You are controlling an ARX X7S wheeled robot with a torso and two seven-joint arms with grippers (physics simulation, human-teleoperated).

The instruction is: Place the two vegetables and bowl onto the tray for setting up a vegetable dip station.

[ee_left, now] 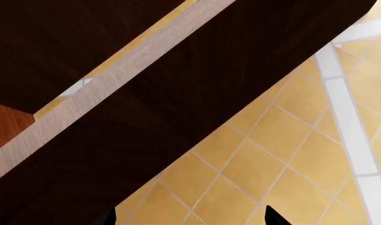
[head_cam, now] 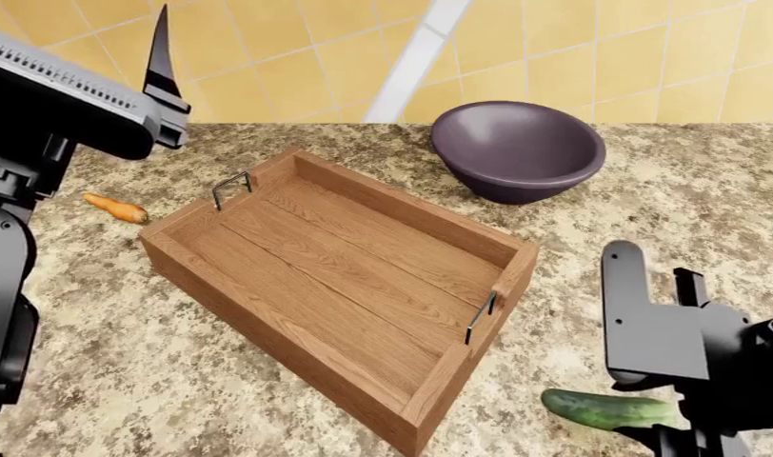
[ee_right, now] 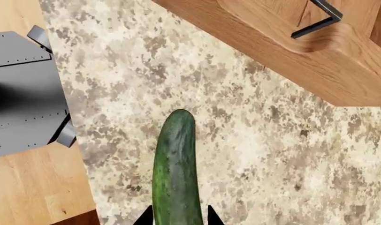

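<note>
The brown wooden tray [head_cam: 348, 257] lies in the middle of the speckled counter with nothing in it. Behind its far right corner stands the dark purple bowl [head_cam: 520, 152]. Off the tray's left end lies the orange carrot [head_cam: 117, 207]. The green cucumber [ee_right: 175, 164] lies on the counter by the tray's near right corner [ee_right: 340, 61]. My right gripper [ee_right: 178, 218] is shut on the cucumber, a black fingertip against each side. My left gripper [ee_left: 189, 218] is open and holds nothing, raised beyond the counter's far left, one finger [head_cam: 158, 57] pointing up.
A thin metal handle [head_cam: 482, 317] stands at the tray's left end and another [head_cam: 230, 188] at its right end. A yellow tiled wall stands beyond the counter's back edge. My right arm's black link [head_cam: 666, 333] covers part of the cucumber [head_cam: 609, 409].
</note>
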